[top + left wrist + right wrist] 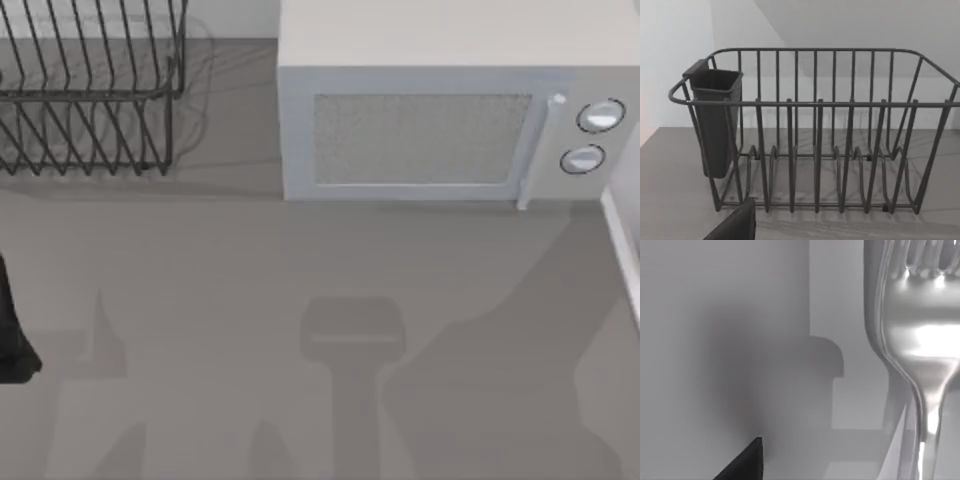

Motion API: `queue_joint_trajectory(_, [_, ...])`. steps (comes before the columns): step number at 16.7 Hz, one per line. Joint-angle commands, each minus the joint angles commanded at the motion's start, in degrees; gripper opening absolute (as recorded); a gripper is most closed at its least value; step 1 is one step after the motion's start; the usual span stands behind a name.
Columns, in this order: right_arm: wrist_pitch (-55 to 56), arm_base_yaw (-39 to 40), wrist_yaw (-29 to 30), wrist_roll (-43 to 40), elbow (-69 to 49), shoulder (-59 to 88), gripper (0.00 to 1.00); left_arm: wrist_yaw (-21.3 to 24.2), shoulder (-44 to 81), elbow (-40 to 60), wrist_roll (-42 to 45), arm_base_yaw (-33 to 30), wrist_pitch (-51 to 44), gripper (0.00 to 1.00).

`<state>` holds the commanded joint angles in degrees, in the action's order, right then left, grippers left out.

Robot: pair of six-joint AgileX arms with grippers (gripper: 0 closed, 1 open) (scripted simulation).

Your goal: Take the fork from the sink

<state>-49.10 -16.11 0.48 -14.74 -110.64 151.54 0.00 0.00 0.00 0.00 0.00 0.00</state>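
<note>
The fork (920,350) is shiny silver and stands very close in the right wrist view. Its tines point away and its thin handle runs back toward the wrist. My right gripper is clear of the fork's handle, and one dark fingertip (747,462) shows beside it. The grey surface behind the fork lies right under it and carries a blocky shadow. The sink is in view. My left arm (12,330) is parked at the table's left edge, facing the wire rack.
A dark wire dish rack (90,90) with a cutlery cup (715,125) stands at the back left. A white microwave (450,110) fills the back right. A white raised edge (625,240) runs along the right border. Shadows lie on the grey counter (300,260).
</note>
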Motion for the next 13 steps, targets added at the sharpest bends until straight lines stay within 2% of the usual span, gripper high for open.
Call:
queue_joint_trajectory(8, [0.00, 0.00, 0.00, 0.00, 0.00, 0.00, 0.02, 0.00, 0.00, 0.00, 0.00, 0.00, 0.00, 1.00])
queue_joint_trajectory(13, [0.00, 0.00, 0.00, 0.00, 0.00, 0.00, 0.00, 0.00, 0.00, 0.00, 0.00, 0.00, 0.00, 1.00])
